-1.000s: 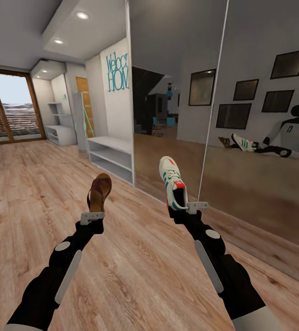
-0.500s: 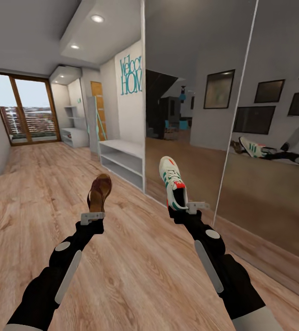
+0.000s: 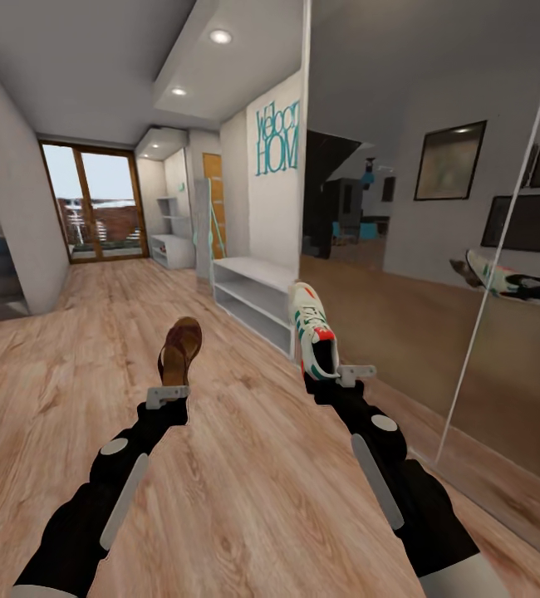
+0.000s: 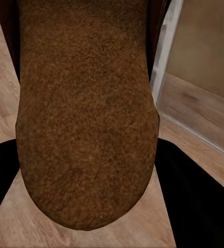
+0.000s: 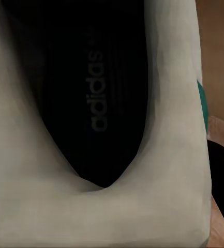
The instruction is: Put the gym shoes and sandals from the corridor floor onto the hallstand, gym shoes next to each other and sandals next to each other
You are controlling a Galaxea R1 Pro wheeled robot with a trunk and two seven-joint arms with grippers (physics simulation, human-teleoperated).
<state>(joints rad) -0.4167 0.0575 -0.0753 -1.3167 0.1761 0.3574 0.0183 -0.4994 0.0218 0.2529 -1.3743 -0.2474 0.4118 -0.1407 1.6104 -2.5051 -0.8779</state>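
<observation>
Since before, only the camera turned; left fingers grip sandal, right fingers grip gym shoe

Both arms fwd, slightly splayed, left tool clamped on sandal, right tool gripping gym shoe

sandal: brown | gym shoe: white, green stripes, red-orange accents | floor: light-brown wood grain

A low white two-shelf bench stands ahead; left of it hangs a brown slip-on sandal, just before it a white lace-up sneaker.
</observation>
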